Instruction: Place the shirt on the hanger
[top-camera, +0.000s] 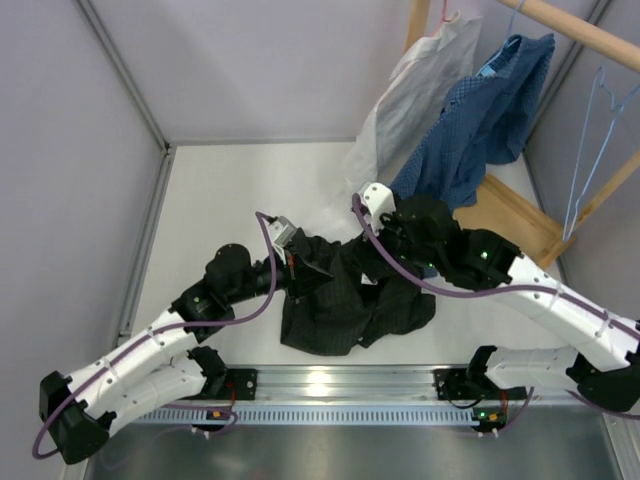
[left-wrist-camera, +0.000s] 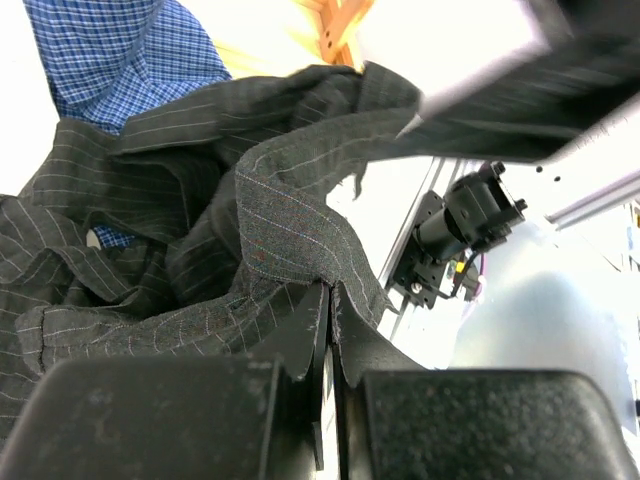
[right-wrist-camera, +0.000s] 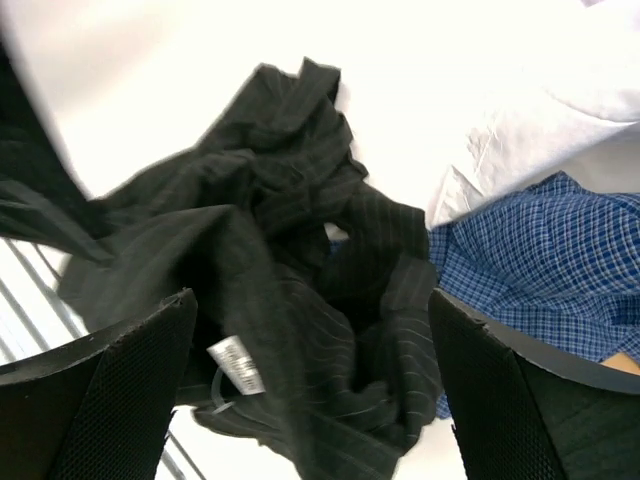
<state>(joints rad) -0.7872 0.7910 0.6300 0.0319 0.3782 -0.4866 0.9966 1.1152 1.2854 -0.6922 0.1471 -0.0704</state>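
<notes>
Shirt (top-camera: 330, 318) pinched in left claw (left-wrist-camera: 330, 295), right claw (right-wrist-camera: 315, 370) spread wide

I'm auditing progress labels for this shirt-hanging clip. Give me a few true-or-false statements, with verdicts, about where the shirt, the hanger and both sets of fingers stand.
1. The left gripper has its fingers shut on a fold of the shirt. True.
2. The right gripper is clamped on the shirt. False: its fingers stand wide apart above the cloth, gripping nothing.
3. The shirt is on the hanger. False: it lies crumpled on the table, and the hanger hangs bare at the far right.
4. A blue checked shirt hangs from the wooden rack. True.
</notes>
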